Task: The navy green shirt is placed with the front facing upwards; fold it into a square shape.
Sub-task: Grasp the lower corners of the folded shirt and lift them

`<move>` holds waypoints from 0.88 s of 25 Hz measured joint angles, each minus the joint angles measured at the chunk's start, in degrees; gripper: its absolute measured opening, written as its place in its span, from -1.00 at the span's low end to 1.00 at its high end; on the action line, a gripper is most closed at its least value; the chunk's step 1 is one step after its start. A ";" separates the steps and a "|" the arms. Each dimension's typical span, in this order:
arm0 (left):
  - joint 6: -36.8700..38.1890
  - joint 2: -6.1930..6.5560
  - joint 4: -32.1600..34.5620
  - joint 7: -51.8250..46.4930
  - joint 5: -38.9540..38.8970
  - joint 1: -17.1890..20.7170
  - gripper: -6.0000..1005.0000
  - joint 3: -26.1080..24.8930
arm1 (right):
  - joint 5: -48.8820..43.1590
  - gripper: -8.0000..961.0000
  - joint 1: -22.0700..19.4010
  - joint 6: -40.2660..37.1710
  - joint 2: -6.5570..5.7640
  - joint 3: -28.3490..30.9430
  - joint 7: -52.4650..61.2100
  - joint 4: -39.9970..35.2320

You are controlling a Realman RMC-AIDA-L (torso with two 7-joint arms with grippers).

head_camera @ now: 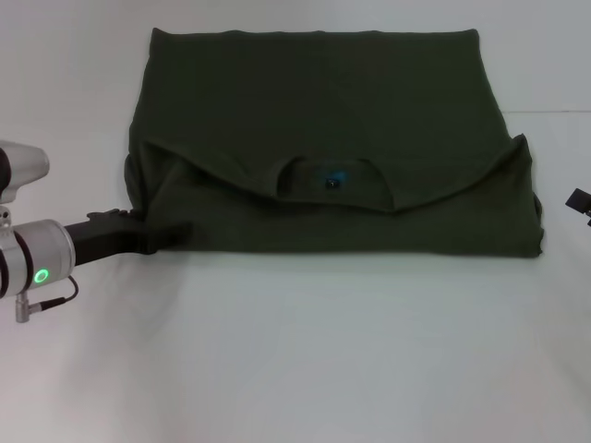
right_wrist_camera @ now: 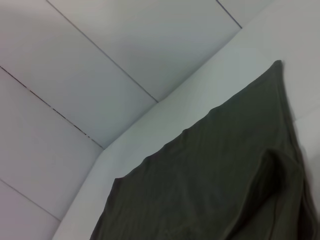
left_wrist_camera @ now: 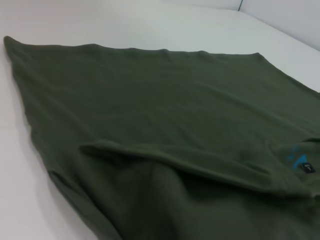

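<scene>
- Head view has the navy green shirt [head_camera: 314,111] spread flat on the white worktop [head_camera: 305,360], lying across the far half of it and reaching almost from side to side.
- Its near part is folded over on itself: the collar [head_camera: 332,180] with a small blue neck label [head_camera: 332,177] sits in the middle of the folded flap, and the flap's edges curve outward from the collar toward both sides.
- No lettering shows on the cloth that faces up; the surface is plain dark olive.
- The near edge of the folded shirt runs roughly straight across the worktop; the far hem is straight as well.
- Left wrist view looks along the shirt [left_wrist_camera: 150,110] from close by, with the folded flap's rolled edge [left_wrist_camera: 190,160] crossing the cloth and the blue label [left_wrist_camera: 299,161] at the side.
- Right wrist view shows a corner of the shirt [right_wrist_camera: 220,170] on the worktop [right_wrist_camera: 210,85], with tiled wall panels [right_wrist_camera: 100,60] beyond.
- The left pincer [head_camera: 171,235] lies low at the shirt's near left corner, its dark tip touching the cloth edge; I cannot tell whether it is wide or narrow.
- The right pincer [head_camera: 580,203] shows only as a small dark piece just off the shirt's right edge; its opening cannot be judged.
</scene>
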 joint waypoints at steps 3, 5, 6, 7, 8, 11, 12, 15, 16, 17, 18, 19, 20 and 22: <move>0.72 0.00 0.00 -0.04 -0.03 0.00 0.77 0.03 | 0.00 0.97 0.00 0.23 0.04 0.00 0.00 0.00; 1.21 0.00 -0.01 -0.08 -0.11 0.00 0.76 0.04 | 0.00 0.97 -0.01 0.30 0.11 0.00 0.00 0.00; 1.26 0.00 0.00 -0.10 -0.19 0.00 0.75 0.03 | 0.00 0.97 0.00 0.35 0.14 0.00 0.00 0.00; 1.29 0.00 0.00 -0.14 -0.25 -0.01 0.74 0.03 | 0.00 0.97 0.02 0.37 0.16 0.00 0.00 0.00; 1.30 0.00 0.00 -0.15 -0.26 -0.04 0.72 0.03 | 0.00 0.97 0.05 0.39 0.17 0.00 0.00 0.00; 0.87 0.00 -0.11 -0.47 -0.24 -0.21 0.67 -0.06 | 0.00 0.97 0.14 0.40 0.22 0.00 0.00 0.00; 0.43 0.00 -0.13 -0.73 -0.37 -0.20 0.64 -0.16 | 0.00 0.97 0.14 0.40 0.25 0.00 0.00 0.00; -0.72 0.00 -0.13 -1.34 -0.64 -0.13 0.56 -0.36 | 0.00 0.97 0.15 0.40 0.25 0.00 0.00 0.00; -0.73 0.00 -0.16 -1.35 -0.57 -0.14 0.54 -0.29 | 0.00 0.97 0.15 0.40 0.25 0.00 0.00 0.00; -0.74 0.00 -0.16 -1.34 -0.50 -0.16 0.34 -0.14 | 0.00 0.97 0.15 0.40 0.25 0.00 0.00 0.00; -0.76 0.00 -0.15 -1.30 -0.46 -0.17 0.14 0.07 | 0.00 0.97 0.16 0.40 0.25 0.00 0.00 0.00; -0.76 0.00 -0.15 -1.25 -0.45 -0.20 0.07 0.27 | 0.00 0.97 0.17 0.40 0.24 0.00 0.00 0.00; -0.76 0.00 -0.15 -1.22 -0.43 -0.30 0.00 0.64 | 0.00 0.97 0.20 0.40 0.24 0.00 0.00 0.01; -0.76 0.00 -0.15 -1.23 -0.38 -0.45 -0.15 1.20 | 0.00 0.97 0.25 0.40 0.23 0.00 0.00 0.00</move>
